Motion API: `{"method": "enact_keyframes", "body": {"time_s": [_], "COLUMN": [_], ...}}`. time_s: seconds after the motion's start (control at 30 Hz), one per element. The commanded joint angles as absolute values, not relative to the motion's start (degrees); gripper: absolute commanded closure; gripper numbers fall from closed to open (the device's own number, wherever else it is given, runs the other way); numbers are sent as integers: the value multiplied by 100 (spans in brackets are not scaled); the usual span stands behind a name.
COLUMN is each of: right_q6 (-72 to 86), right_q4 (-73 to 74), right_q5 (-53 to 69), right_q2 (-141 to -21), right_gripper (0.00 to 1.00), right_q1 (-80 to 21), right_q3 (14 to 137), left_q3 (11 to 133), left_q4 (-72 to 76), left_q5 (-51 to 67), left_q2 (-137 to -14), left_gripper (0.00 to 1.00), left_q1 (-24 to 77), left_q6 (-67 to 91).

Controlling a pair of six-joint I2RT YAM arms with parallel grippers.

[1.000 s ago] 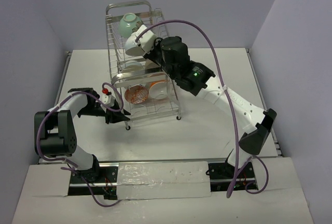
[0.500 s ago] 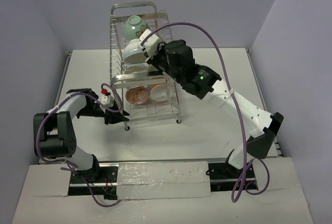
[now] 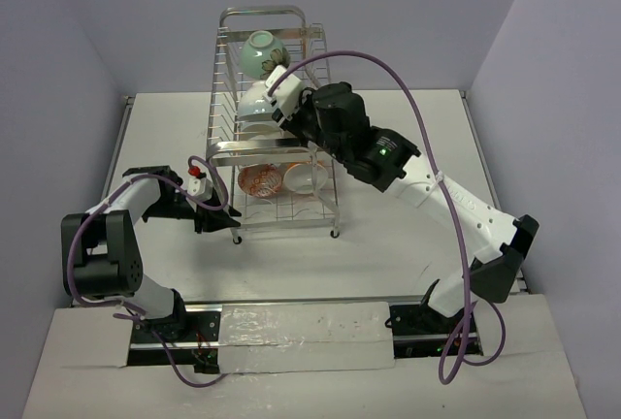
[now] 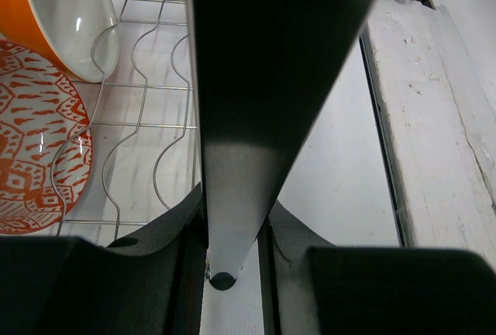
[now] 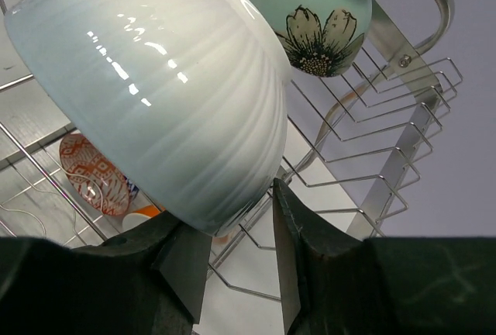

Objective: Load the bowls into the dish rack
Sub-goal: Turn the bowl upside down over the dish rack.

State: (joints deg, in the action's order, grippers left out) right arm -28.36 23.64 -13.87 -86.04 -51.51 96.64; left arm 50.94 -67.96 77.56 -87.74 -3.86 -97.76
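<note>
The dish rack (image 3: 275, 155) stands mid-table, a silver wire frame with two tiers. A mint bowl with a flower mark (image 3: 262, 50) (image 5: 318, 9) leans at the back of the upper tier. In front of it a white ribbed bowl (image 3: 256, 105) (image 5: 155, 79) rests on the upper wires. My right gripper (image 3: 278, 101) (image 5: 236, 250) is open around its lower rim, with a gap at the right finger (image 5: 293, 250). An orange-red patterned bowl (image 3: 258, 180) (image 4: 31, 141) and an orange bowl with a white inside (image 3: 304, 177) (image 4: 66, 17) sit on the lower tier. My left gripper (image 3: 229, 217) (image 4: 232, 250) is shut on the rack's front left leg (image 4: 248, 118).
Grey walls close in the white table (image 3: 388, 244) on the left, back and right. The right arm's purple cable (image 3: 388, 70) arches over the rack's right side. A taped white strip (image 3: 301, 327) runs along the near edge between the arm bases.
The right arm has carried the white bowl further onto the upper tier and its jaws have opened. The rack has shifted slightly right and stands straighter. The left gripper holds as before.
</note>
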Motion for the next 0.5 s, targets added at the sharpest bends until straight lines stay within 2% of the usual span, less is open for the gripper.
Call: {"method": "enact_keyframes", "body": {"time_s": [0.0, 0.2, 0.47], "right_q6": [-2751, -2672, -2611], "right_q4": [3243, 3462, 3902], "right_q5": [-668, -414, -71], "right_q2": [-8227, -8165, -7902], "right_gripper": [57, 54, 43], "right_q1": [-5449, -5449, -5449], "right_q3": [9642, 9694, 9511], "left_q3": [4992, 5001, 4975], "left_q4": [-6908, -6926, -6882], "left_q5": [7084, 7075, 7049], "left_q2": [-8859, -8859, -8894], "left_gripper": [100, 100, 100], "left_q1": [-562, -580, -615], "left_q6": [-8938, -8956, -8930]}}
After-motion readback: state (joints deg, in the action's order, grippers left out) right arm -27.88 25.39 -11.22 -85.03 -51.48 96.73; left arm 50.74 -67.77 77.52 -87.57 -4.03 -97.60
